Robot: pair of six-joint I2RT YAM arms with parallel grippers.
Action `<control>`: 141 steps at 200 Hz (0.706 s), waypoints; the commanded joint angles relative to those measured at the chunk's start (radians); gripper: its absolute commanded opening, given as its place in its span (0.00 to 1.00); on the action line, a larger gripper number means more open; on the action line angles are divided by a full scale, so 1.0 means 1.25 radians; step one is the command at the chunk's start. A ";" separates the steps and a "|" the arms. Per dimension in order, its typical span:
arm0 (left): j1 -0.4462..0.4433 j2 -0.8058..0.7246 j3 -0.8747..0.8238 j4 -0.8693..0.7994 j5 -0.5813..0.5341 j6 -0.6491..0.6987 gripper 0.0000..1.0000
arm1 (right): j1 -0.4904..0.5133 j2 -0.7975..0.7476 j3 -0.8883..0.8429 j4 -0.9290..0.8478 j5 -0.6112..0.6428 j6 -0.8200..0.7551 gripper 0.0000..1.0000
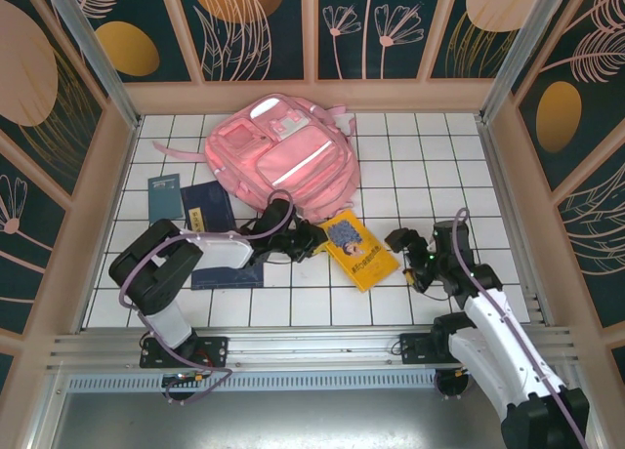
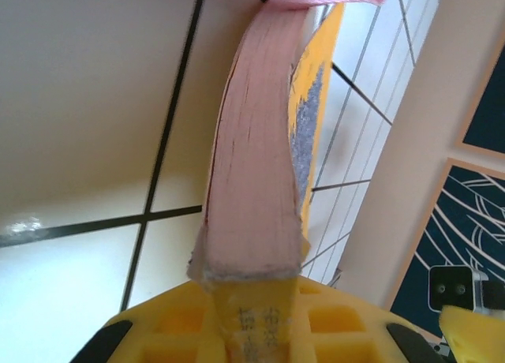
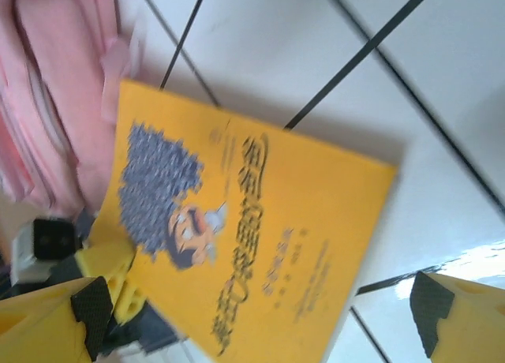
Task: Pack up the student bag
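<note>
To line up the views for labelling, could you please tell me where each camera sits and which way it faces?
Top external: fixed above and behind the bases, looking down on the tiled table, student bag and yellow book; both arms show.
Left wrist: on the left arm, looking along the book's page edge towards the bag; the left tool clamps the book.
Right wrist: on the right arm, looking down on the book's cover; the right tool stands open.
Shared: every view has book and bag.

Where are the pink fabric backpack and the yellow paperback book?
Pink fabric backpack [image 1: 283, 158]: top external view, front pocket panel.
Yellow paperback book [image 3: 256, 221]: right wrist view, middle of the front cover.
</note>
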 commanded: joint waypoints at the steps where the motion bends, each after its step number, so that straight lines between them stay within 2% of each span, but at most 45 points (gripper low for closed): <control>1: -0.003 -0.056 0.043 -0.037 0.005 0.057 0.00 | 0.013 0.003 0.077 -0.102 0.174 -0.037 0.99; 20: -0.006 -0.102 0.082 -0.078 -0.002 0.107 0.00 | 0.013 0.032 0.130 -0.079 0.166 -0.090 0.98; 38: -0.006 -0.141 0.131 -0.104 -0.015 0.144 0.00 | 0.011 0.042 0.164 0.001 0.052 -0.139 0.97; 54: -0.006 -0.161 0.178 -0.098 -0.029 0.164 0.00 | 0.011 0.043 0.177 0.074 -0.026 -0.138 0.94; 83: -0.003 -0.170 0.302 -0.126 -0.082 0.215 0.00 | -0.002 0.088 0.241 0.101 -0.086 -0.131 0.94; 106: 0.001 -0.173 0.398 -0.171 -0.132 0.269 0.00 | -0.019 0.099 0.285 0.084 -0.088 -0.134 0.99; 141: 0.005 -0.205 0.450 -0.172 -0.220 0.295 0.00 | -0.065 0.062 0.267 0.154 -0.183 -0.075 0.99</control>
